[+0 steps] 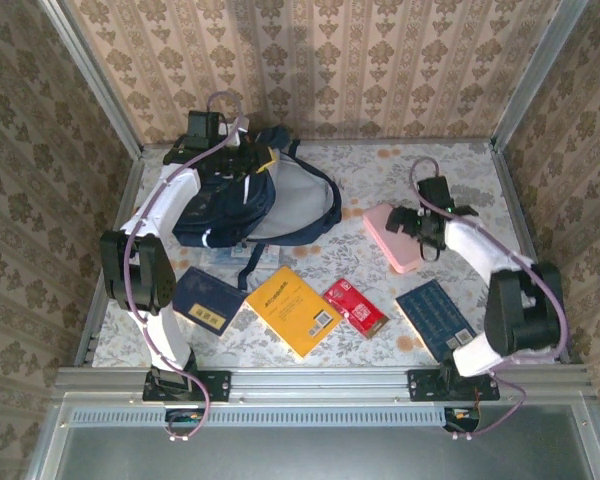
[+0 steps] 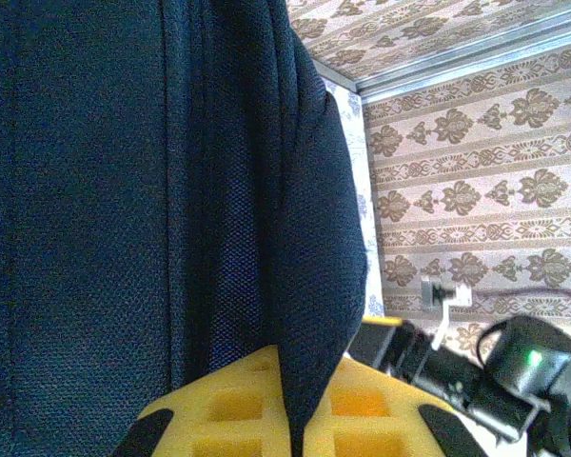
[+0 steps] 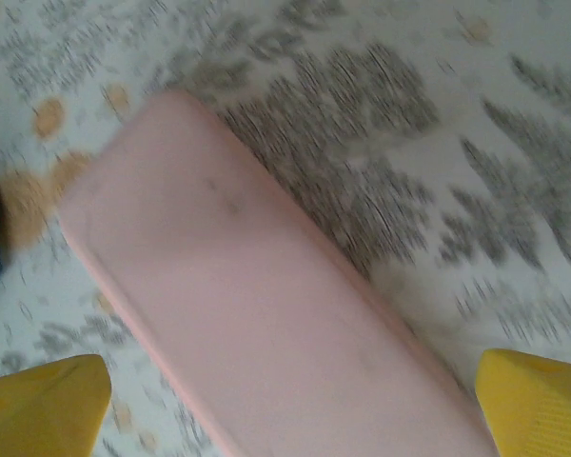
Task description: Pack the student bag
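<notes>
Black-jointed white arms [image 1: 162, 205] trail purple cables [image 1: 218, 97], and the tool fingers [image 2: 238, 405] are yellow.

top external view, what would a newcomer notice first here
The big navy student bag lies open at the far left, with the left gripper shut on its fabric. At the right, the right gripper hangs open over a pink case. A bright yellow book lies near the front, in the middle.
</notes>
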Action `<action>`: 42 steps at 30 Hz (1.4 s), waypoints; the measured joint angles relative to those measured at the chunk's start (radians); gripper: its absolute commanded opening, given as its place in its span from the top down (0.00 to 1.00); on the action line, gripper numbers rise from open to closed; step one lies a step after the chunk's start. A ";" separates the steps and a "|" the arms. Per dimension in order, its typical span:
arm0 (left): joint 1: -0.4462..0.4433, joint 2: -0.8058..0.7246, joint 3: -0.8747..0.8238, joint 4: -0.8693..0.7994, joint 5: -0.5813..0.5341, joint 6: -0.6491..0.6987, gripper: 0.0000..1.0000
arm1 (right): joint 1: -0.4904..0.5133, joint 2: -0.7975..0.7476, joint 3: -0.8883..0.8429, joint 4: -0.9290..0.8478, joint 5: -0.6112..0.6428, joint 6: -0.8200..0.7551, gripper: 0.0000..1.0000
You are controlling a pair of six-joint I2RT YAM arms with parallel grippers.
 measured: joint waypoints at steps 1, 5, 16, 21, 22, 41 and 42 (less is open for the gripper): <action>0.000 0.000 0.000 0.000 0.000 0.000 1.00 | -0.003 0.036 0.030 0.006 -0.008 -0.012 0.00; 0.000 0.000 0.000 0.000 0.000 0.000 1.00 | -0.029 0.128 0.105 0.004 -0.043 -0.042 0.00; 0.001 0.000 0.000 0.000 0.001 0.000 1.00 | -0.061 0.219 0.129 -0.036 -0.142 -0.064 0.00; 0.001 0.000 0.000 0.000 0.003 0.000 1.00 | -0.008 0.204 0.055 -0.016 -0.197 -0.054 0.00; 0.001 0.000 0.000 0.000 0.003 0.000 1.00 | 0.006 0.200 0.044 -0.015 -0.200 -0.054 0.00; 0.001 0.000 -0.005 0.008 0.005 -0.003 1.00 | 0.215 0.227 0.111 -0.189 0.131 -0.061 0.00; 0.001 0.000 -0.005 0.008 0.005 -0.003 1.00 | 0.214 0.236 0.111 -0.188 0.129 -0.057 0.00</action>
